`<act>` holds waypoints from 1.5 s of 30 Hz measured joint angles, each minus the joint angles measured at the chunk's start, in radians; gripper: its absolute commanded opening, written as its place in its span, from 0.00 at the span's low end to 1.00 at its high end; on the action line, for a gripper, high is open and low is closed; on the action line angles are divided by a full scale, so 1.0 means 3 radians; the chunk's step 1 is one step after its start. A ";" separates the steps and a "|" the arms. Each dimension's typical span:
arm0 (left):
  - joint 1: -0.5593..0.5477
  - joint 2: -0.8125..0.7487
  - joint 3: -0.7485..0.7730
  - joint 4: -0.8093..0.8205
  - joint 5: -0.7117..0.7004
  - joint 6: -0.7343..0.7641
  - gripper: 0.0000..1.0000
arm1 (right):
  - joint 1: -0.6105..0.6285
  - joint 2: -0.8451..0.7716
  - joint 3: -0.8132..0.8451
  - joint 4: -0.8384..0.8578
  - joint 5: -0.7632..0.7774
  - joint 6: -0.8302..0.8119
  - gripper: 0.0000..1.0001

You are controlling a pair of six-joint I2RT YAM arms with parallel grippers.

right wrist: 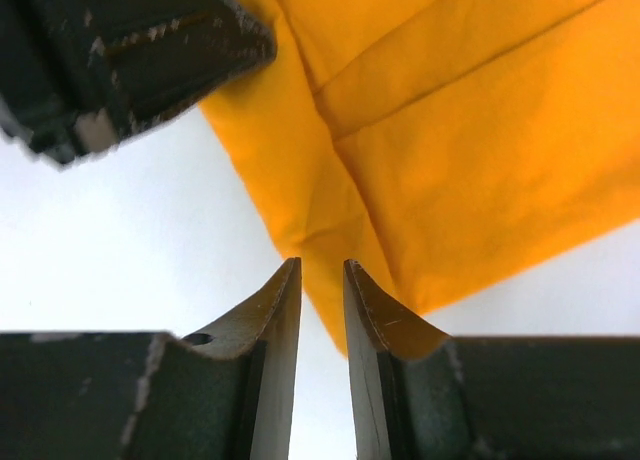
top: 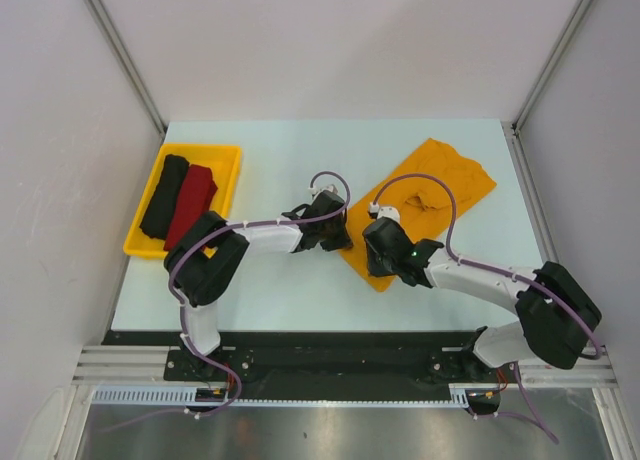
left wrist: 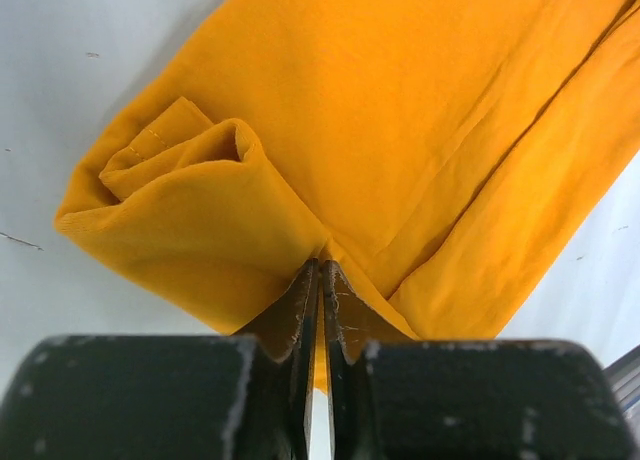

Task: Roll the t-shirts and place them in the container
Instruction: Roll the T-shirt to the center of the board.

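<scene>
The mustard t-shirt [top: 440, 185] lies folded into a long strip, running diagonally across the table's right half. My left gripper [top: 342, 240] is at the strip's near left edge. In the left wrist view it [left wrist: 320, 265] is shut on a fold of the shirt [left wrist: 400, 130], with a small rolled-up corner [left wrist: 190, 170] to its left. My right gripper [top: 380, 262] is over the strip's near corner. In the right wrist view it [right wrist: 322, 265] stands narrowly open with the shirt's corner [right wrist: 480, 130] showing in the gap. A black roll [top: 165, 195] and a dark red roll [top: 192, 202] lie in the tray.
The rigid yellow tray [top: 230, 155] sits at the table's left side. The left gripper's body [right wrist: 130, 60] shows close by in the right wrist view. White walls and metal posts bound the table on the left, back and right.
</scene>
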 measured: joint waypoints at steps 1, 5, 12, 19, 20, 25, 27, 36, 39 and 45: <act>0.0000 0.0000 0.0000 0.0000 0.0001 0.0000 0.09 | 0.0024 -0.0015 0.0000 -0.0022 0.0009 0.0005 0.28; 0.0000 0.0000 0.0000 0.0000 0.0000 0.0001 0.09 | 0.0122 -0.0132 -0.0088 -0.0155 0.0100 0.0090 0.24; 0.0000 0.0000 0.0001 -0.0001 0.0000 0.0001 0.09 | 0.0158 -0.0145 -0.0411 -0.0210 0.0198 0.0252 0.18; 0.0000 0.0000 0.0003 -0.0004 0.0000 0.0000 0.10 | 0.0198 -0.0193 -0.0437 -0.0192 0.0245 0.0303 0.23; 0.0000 0.0000 0.0006 -0.0006 0.0000 0.0001 0.10 | 0.0226 -0.0252 -0.0437 -0.0229 0.0275 0.0303 0.25; 0.0000 0.0000 0.0024 -0.0043 0.0000 0.0003 0.10 | 0.0551 -0.0623 -0.0416 -0.0463 0.0586 0.0292 0.29; 0.0000 0.0000 0.0029 -0.0055 0.0000 0.0004 0.10 | 0.0711 -0.0643 -0.0350 -0.0518 0.0745 0.0258 0.30; 0.0000 0.0006 0.0060 -0.0103 -0.0001 0.0010 0.10 | 0.1269 0.0257 0.0248 -0.0617 0.1415 -0.0103 0.48; 0.0000 0.0018 0.0080 -0.0123 -0.0001 0.0013 0.10 | 0.1282 0.0516 0.0333 -0.0598 0.1518 -0.0258 0.51; 0.0001 0.0022 0.0097 -0.0140 0.0000 0.0015 0.10 | 0.1231 0.0779 0.0348 -0.0589 0.1611 -0.0432 0.56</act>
